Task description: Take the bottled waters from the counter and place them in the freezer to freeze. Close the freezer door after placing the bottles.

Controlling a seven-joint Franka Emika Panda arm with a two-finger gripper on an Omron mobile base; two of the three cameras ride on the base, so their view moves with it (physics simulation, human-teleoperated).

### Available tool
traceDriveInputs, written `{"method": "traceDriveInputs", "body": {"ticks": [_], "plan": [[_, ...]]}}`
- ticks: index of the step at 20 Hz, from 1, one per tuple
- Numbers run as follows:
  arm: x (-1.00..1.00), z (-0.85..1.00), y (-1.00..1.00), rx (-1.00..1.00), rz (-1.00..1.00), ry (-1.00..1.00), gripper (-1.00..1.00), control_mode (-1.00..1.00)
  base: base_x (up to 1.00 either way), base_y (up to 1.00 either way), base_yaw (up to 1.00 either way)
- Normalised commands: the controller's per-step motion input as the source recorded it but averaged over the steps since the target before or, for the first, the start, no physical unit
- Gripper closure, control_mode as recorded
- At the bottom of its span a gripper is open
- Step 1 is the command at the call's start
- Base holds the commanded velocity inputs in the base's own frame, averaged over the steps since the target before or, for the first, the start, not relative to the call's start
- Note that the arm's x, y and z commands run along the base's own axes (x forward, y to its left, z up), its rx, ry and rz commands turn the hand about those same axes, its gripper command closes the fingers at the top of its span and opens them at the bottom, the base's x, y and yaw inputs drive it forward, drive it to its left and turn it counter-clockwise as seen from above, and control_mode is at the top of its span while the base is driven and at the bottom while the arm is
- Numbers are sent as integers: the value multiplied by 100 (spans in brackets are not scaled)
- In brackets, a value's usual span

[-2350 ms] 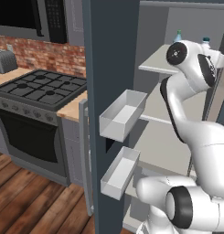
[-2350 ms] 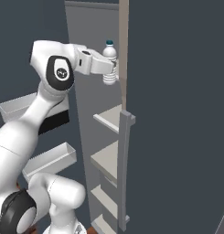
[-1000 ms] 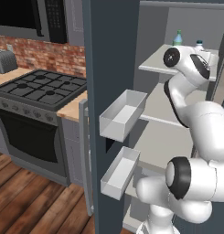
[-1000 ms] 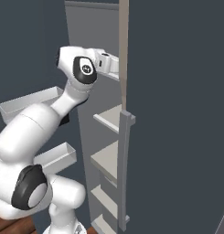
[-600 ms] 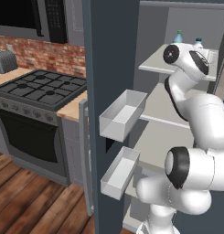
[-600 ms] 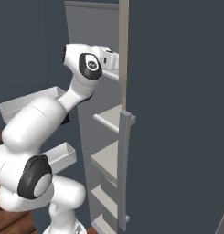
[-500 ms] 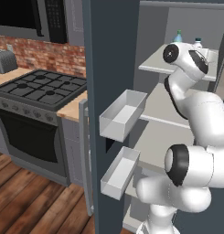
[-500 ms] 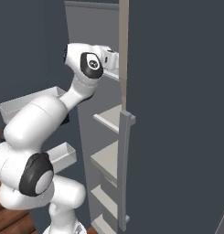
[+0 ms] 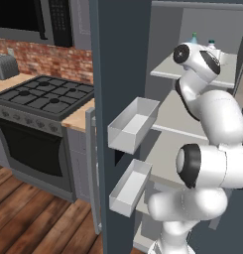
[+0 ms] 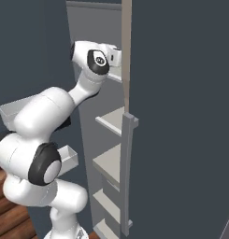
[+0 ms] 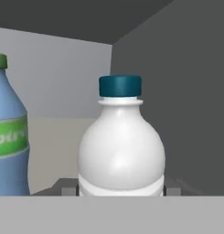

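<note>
In the hand view, the white bottle [image 11: 121,146] with the blue cap is seen very close, in the middle of the frame. It stands up straight. The gripper [image 11: 121,188] is closed on it: a grey fingertip [image 11: 67,187] is seen at each side of the bottle's lower part, pressed against it. At the left edge of the same view, the blue bottle [image 11: 8,137] with the green cap and green label is seen, just beside the white one and also upright. Both are set on a pale shelf [image 11: 49,151] inside the freezer [image 9: 202,99].

In the left base view, the freezer door [image 9: 118,74] is seen standing open in the middle, with white bins [image 9: 133,124] on its inner side. Farther back, at the upper right, the two bottle caps are seen peeking over the arm. At the left, the counter [image 9: 81,113] is seen next to the black stove [image 9: 41,99].
</note>
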Motion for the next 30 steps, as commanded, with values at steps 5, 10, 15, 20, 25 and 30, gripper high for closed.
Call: {"method": "traceDriveInputs", "body": {"ticks": [5,10,15,20,25,30], "plan": [[34,-20,0,3,-2,3,100,-100,0,0,0],[22,-20,0,8,-2,2,100,-100,0,0,0],[4,-24,0,4,0,0,100,-100,0,0,0],[0,-34,0,0,0,-3,100,-100,0,0,0],[0,-34,0,0,0,-6,100,-100,0,0,0],[0,-31,0,0,0,-3,100,-100,0,0,0]]}}
